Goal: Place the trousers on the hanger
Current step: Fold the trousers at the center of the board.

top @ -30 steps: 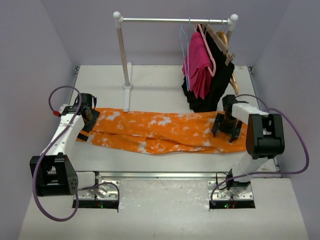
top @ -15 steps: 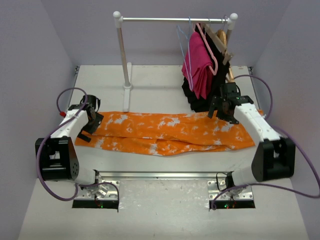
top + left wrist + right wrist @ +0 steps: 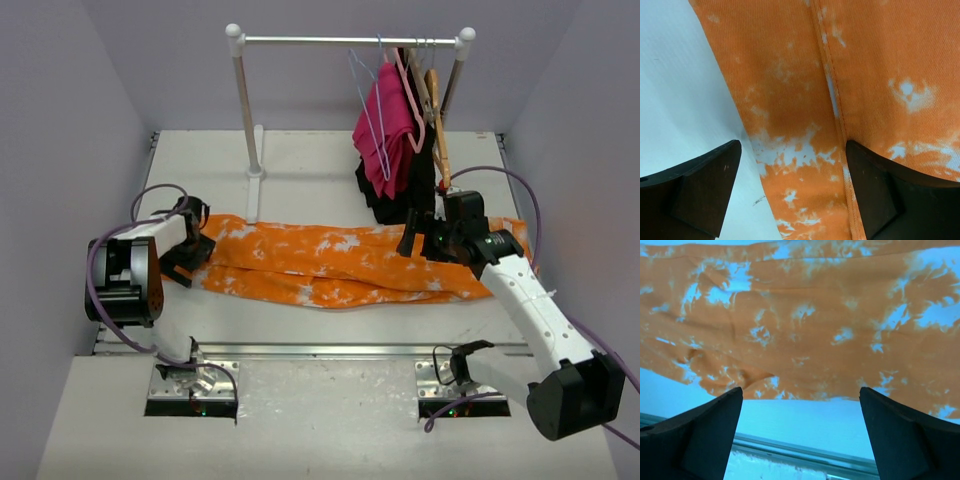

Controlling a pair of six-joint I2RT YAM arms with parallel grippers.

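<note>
Across the middle of the table (image 3: 320,160) the trousers (image 3: 330,262) lie flat, stretched left to right with the legs folded together, well below the rail (image 3: 345,41). The hanger (image 3: 365,110) hangs bare from that rail, just left of a pink garment (image 3: 385,125) and a black garment (image 3: 400,200).

The left claw (image 3: 190,258) sits at the left end of the trousers, spread wide and holding nothing. Its wrist view shows the left claw (image 3: 795,195) straddling the cloth's edge, one finger over bare table and the other over orange fabric near a stitched seam. Whether the tips touch the cloth I cannot tell. The right claw (image 3: 422,246) hangs over the right part of the trousers, also wide and empty, and in its own view the right claw (image 3: 800,435) looks down on the cloth's near edge.

The fabric looks like a soft, fairly sturdy twill: light, limp, likely to sag and slide once lifted. A pinch through both layers at an edge or along the seam should hold better than a grab at the flat middle.

Open table lies behind the trousers on the left, around the rail's post. On the right the hanging clothes crowd close to the right arm, so a lift there risks brushing them or setting the thin hanger swinging.
</note>
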